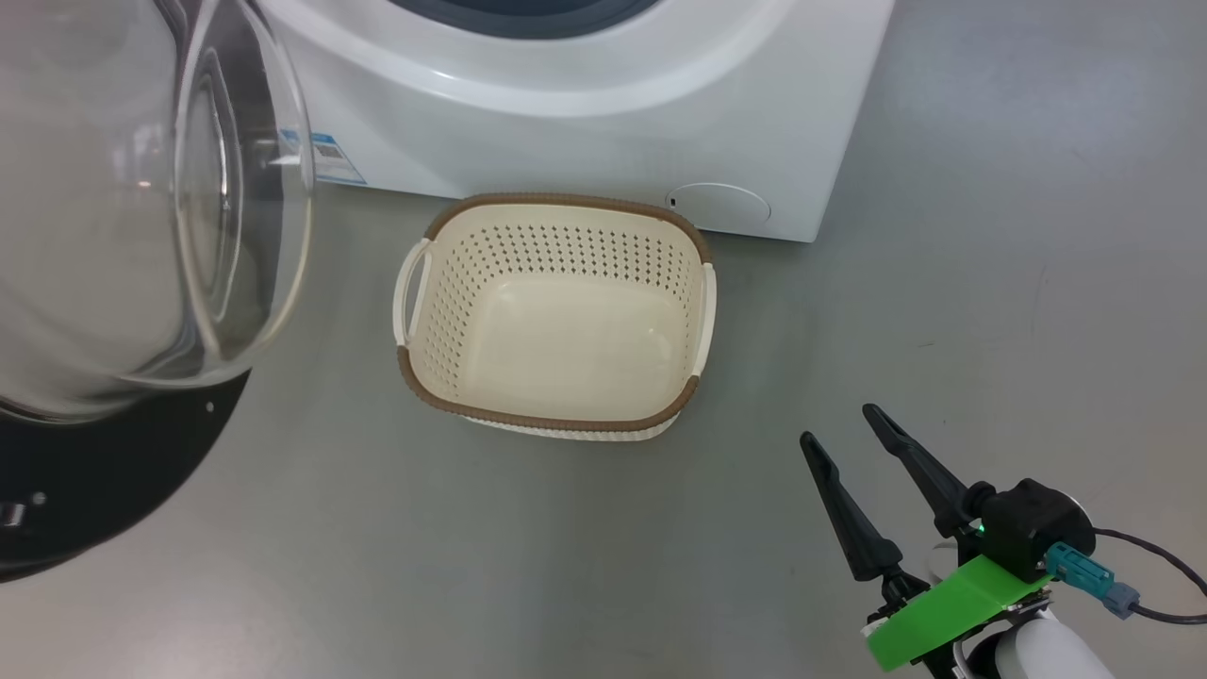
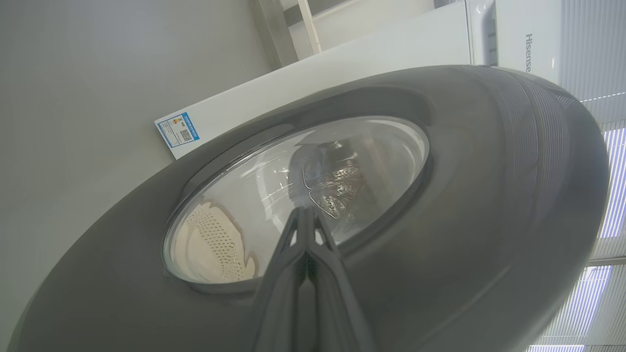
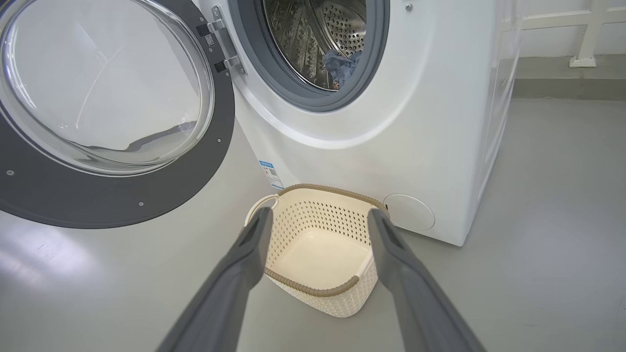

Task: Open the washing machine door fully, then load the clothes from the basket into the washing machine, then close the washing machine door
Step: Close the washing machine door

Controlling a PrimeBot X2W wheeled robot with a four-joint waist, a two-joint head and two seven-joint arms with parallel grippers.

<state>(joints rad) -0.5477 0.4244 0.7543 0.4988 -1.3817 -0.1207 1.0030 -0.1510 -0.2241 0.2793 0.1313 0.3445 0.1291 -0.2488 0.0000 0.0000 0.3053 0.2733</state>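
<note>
The washing machine point(image 3: 430, 122) stands with its washing machine door point(image 3: 112, 195) swung open to the left, the glass bowl point(image 1: 141, 207) bulging toward the basket. Light blue clothes point(image 3: 342, 66) lie inside the steel drum. The cream basket point(image 1: 556, 420) sits on the floor before the machine with nothing in it. My right gripper point(image 1: 834, 422) hovers open to the right of and nearer than the basket point(image 3: 318, 293), fingers point(image 3: 244, 254) spread and holding nothing. My left gripper point(image 2: 305, 211) is shut and empty, its tips against or just short of the door's outer face point(image 2: 464, 195); contact is unclear.
Grey floor point(image 1: 990, 283) spreads to the right of the machine and around the basket. A blue label sticker point(image 1: 330, 156) marks the machine's lower left corner, and a round filter cover point(image 1: 717, 203) sits low on its front. A white frame point(image 3: 587, 34) stands behind.
</note>
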